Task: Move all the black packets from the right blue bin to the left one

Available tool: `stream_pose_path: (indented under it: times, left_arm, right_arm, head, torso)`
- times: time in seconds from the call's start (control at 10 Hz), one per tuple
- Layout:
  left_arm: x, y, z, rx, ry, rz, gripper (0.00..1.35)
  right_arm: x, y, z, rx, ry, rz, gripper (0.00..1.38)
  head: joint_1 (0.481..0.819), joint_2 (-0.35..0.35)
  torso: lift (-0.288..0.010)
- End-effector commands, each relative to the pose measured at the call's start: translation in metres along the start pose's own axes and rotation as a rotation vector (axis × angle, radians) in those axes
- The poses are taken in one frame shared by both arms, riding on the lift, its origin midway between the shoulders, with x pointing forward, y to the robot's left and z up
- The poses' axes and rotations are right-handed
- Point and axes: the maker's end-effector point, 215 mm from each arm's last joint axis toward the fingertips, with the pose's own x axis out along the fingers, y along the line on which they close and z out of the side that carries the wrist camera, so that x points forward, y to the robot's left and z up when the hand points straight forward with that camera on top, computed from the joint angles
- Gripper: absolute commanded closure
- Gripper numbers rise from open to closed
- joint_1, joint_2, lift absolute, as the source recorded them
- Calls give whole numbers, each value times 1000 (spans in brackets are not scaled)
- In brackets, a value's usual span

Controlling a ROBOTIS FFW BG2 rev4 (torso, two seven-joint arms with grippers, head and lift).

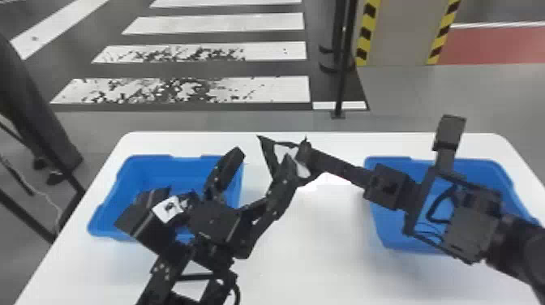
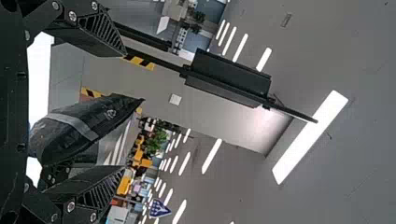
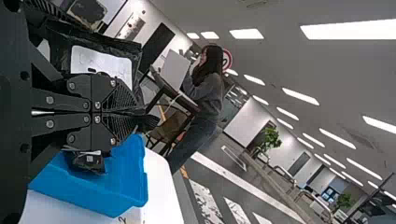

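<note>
Head view: black packet (image 1: 267, 151), partly hidden, in right hand's (image 1: 303, 156) narrow grip; left hand (image 1: 263, 159) wide.

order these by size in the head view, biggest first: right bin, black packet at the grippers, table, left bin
1. table
2. left bin and right bin: too alike, both partly hidden
3. black packet

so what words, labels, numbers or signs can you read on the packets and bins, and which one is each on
None I can quote.
Label on the packet at the right gripper: faint dark marks, too small to read.
Dark side of a packet in the left wrist view: small light symbol, too small to read.
Pale label in the left bin: too small to read.
Right bin: no print that I can see.
</note>
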Motion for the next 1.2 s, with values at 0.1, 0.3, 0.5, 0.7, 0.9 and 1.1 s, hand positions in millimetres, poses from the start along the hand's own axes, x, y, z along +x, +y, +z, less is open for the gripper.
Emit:
stream_pose_path:
  times: [0.1, 0.3, 0.5, 0.7, 0.9, 1.1]
  left_arm:
    - [0, 2, -2, -5, 8, 5, 206]
    - [0, 1, -12, -44, 35, 6, 1003]
    - [1, 1, -5, -6, 22, 0, 1222]
    - [-1, 8, 13, 19, -35, 18, 1222]
    - [-2, 9, 29, 60, -78, 25, 1222]
    - [-1, 10, 29, 63, -76, 29, 1222]
  right_arm:
    - [0, 2, 0, 7, -2, 8, 1133]
    - [0, 0, -1, 15, -2, 6, 1133]
    - [2, -2, 2, 15, -8, 5, 1133]
    - [6, 0, 6, 14, -19, 14, 1133]
    - [7, -1, 8, 20, -28, 18, 1133]
    - [9, 1, 16, 25, -63, 34, 1032]
  head:
    - [695, 86]
    - [695, 85]
    - [695, 80]
    - [695, 82]
    - [695, 103]
    - [695, 110]
  torso:
    - [-140]
    - [-140]
    - [-140]
    - [-140]
    - [-140]
    - [-140]
